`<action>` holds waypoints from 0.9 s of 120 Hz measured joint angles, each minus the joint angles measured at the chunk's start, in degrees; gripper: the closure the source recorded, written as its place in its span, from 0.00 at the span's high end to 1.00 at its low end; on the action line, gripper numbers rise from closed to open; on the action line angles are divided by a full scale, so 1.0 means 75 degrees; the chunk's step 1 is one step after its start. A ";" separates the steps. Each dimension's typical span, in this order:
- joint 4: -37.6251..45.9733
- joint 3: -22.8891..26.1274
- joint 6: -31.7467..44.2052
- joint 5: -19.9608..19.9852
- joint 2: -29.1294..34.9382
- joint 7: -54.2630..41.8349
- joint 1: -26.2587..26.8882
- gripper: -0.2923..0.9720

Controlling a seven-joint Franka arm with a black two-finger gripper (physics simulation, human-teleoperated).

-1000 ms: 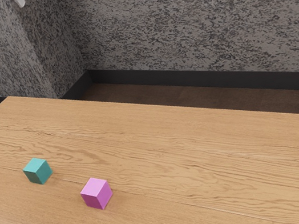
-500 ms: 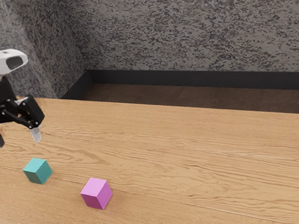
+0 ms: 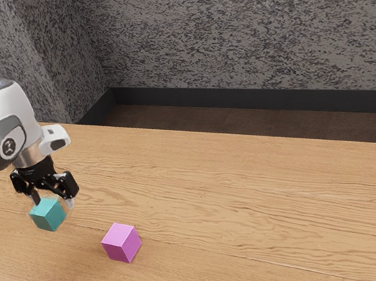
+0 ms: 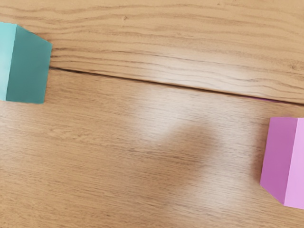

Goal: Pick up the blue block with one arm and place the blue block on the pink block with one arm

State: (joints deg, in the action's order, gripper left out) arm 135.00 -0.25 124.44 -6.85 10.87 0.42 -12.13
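On the bench (image 3: 270, 191), exterior view: the blue block (image 3: 48, 214), teal in shade, sits where it sat a second ago. The pink block (image 3: 121, 242) lies apart from it toward the exterior view's right, also unmoved. The arm has come down within that second. The pincer (image 3: 48, 201), well above the blocks half a second ago, now hangs just over the blue block, jaws spread wide and gripping nothing. Whether the fingers straddle the block or stand behind it cannot be told. Judgement: approach nearly complete, grasp not yet made.

Wrist view: the blue block (image 4: 23, 64) lies to one side of the hand and the pink block (image 4: 285, 159) to the other, with bare bench (image 4: 156, 47) and a soft shadow between. Judgement: the hand may need a shift toward the blue block before closing.
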 joint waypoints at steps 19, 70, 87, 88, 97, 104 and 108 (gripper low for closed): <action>-0.0386 -0.0381 0.1122 -0.0090 -0.1011 -0.0800 0.0037 0.77; -0.1404 -0.1492 0.1811 0.0331 -0.2529 -0.2380 -0.0017 0.77; -0.1582 -0.1528 0.1404 0.0449 -0.2661 -0.2819 -0.0002 0.77; -0.1612 -0.1531 0.1386 0.0466 -0.2692 -0.2846 -0.0003 0.77; -0.1911 -0.1629 0.1241 0.0651 -0.3005 -0.3100 -0.0001 0.77; -0.2108 -0.1698 0.1155 0.0763 -0.3189 -0.3293 -0.0007 0.77; -0.2200 -0.1750 0.1116 0.0823 -0.3295 -0.3401 -0.0008 0.77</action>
State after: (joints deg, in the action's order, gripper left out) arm 118.50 -13.37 132.81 -0.68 -13.84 -25.08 -12.19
